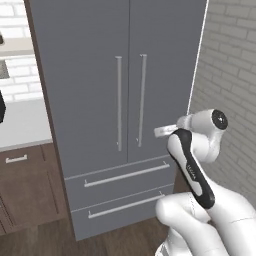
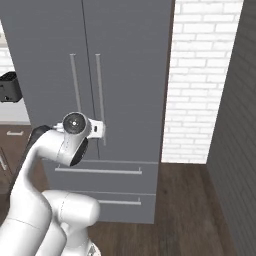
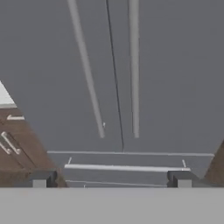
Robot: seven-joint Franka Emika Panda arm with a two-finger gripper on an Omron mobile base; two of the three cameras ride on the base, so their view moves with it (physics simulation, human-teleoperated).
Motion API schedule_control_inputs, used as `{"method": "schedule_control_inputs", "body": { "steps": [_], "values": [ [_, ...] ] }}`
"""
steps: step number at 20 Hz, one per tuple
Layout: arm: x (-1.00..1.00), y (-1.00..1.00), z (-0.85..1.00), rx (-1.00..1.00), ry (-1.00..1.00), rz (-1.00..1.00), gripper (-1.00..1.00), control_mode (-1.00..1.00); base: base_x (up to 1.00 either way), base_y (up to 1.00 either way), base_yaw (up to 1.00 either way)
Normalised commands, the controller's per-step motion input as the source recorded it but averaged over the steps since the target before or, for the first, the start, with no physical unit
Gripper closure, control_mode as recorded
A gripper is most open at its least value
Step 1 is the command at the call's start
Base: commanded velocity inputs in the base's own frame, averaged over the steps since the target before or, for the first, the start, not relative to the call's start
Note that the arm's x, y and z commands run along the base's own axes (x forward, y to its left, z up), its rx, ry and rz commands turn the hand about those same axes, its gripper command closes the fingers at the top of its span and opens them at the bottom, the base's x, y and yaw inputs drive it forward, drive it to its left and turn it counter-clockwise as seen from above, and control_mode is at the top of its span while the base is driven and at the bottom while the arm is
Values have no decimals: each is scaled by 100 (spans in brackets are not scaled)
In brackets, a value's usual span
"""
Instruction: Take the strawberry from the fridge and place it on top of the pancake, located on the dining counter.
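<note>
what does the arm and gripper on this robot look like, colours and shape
The arm is made of smooth, rounded glossy white segments with dark grey to black bands at the joints, and a round dark cap with a small disc on one joint. No cables show. The gripper has two small, dark grey, blocky finger tips.

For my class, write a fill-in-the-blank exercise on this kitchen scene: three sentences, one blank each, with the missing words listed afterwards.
1. Both doors of the fridge are ____.
2. The gripper faces the fridge with its jaws ____.
3. Below the two doors, the fridge has ____ drawers, each with a horizontal bar handle.

Missing words: closed; open; two
</note>
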Motion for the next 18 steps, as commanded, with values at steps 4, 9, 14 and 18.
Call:
{"method": "schedule_control_inputs", "body": {
  "steps": [4, 9, 14, 18],
  "values": [
    [91, 36, 3, -27, -37, 0, -100, -100, 0, 0, 0],
    [51, -3, 25, -13, -35, 0, -100, -100, 0, 0, 0],
    [10, -24, 18, 9, -4, -5, -100, -100, 0, 0, 0],
    [0, -3, 1, 4, 0, 0, -100, -100, 0, 0, 0]
  ]
}}
